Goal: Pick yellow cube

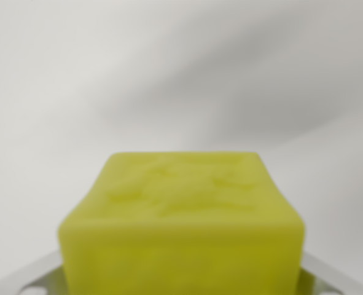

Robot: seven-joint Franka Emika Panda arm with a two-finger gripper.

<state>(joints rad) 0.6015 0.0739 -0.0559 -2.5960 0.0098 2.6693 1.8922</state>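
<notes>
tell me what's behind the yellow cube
Behind the yellow cube only a plain white surface with soft shadows shows. Whatever lies directly beneath the cube is covered.

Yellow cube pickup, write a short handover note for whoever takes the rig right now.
End effector: only pale finger parts show at the wrist view's bottom corners, beside the cube; closed on the cube.
Yellow cube: close up, blurred, centred low in the wrist view, between those finger parts, over a plain white surface.
Done: end effector is at the cube.
Also done: grasp, lift.

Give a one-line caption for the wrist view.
Blurred close-up: yellow cube low in frame, pale fixture flanking it.
</notes>
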